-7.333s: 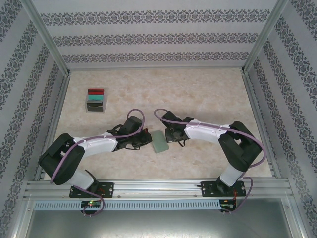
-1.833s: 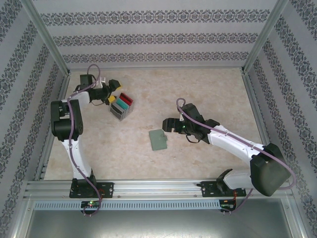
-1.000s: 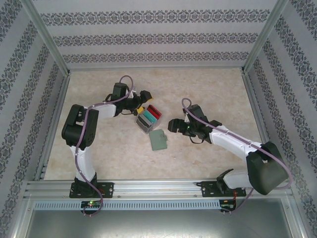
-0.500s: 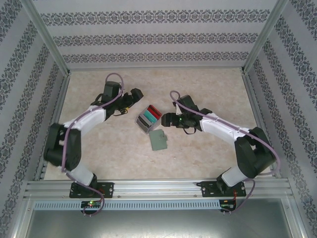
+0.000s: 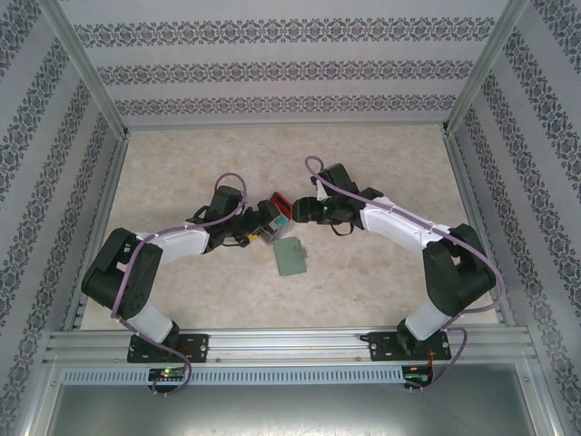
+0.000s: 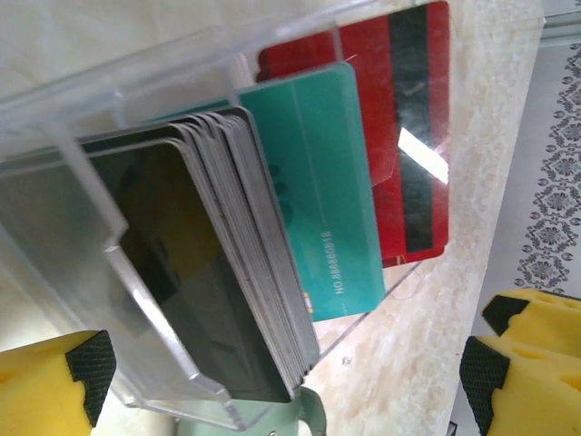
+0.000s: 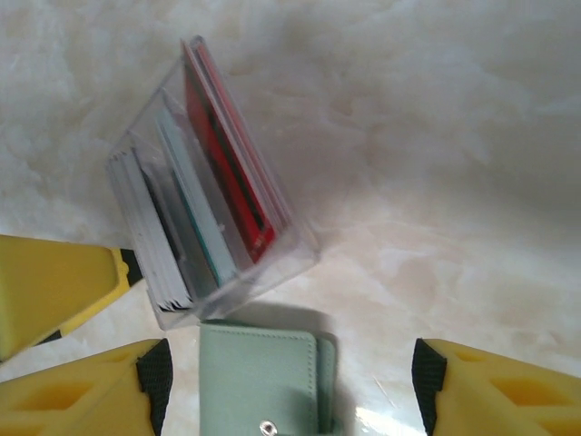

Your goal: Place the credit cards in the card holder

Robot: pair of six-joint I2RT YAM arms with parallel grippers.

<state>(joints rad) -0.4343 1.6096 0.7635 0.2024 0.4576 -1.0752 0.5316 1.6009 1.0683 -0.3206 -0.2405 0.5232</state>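
Note:
The credit cards stand upright in a clear plastic tray (image 5: 269, 224). A red card (image 6: 399, 136) is at one end, then a teal card (image 6: 318, 182) and a stack of dark grey cards (image 6: 218, 282). The pale grey-green card holder (image 5: 290, 258) lies shut on the table just in front of the tray. My left gripper (image 5: 255, 230) is open at the tray's left side, its yellow fingers (image 6: 45, 386) spread wider than the tray. My right gripper (image 5: 300, 211) hangs open at the tray's right. In its wrist view the card holder (image 7: 263, 381) lies below and between its fingers (image 7: 499, 391).
Bare marbled tabletop (image 5: 381, 163) surrounds the tray. Patterned walls and aluminium rails (image 5: 100, 227) close in the sides and back. The left gripper's yellow finger (image 7: 54, 291) touches the tray's near corner in the right wrist view.
The tray has come from the back left to beside the card holder. My left gripper swung away and returned to the tray's left. My right gripper moved up to its right, jaws opening wide.

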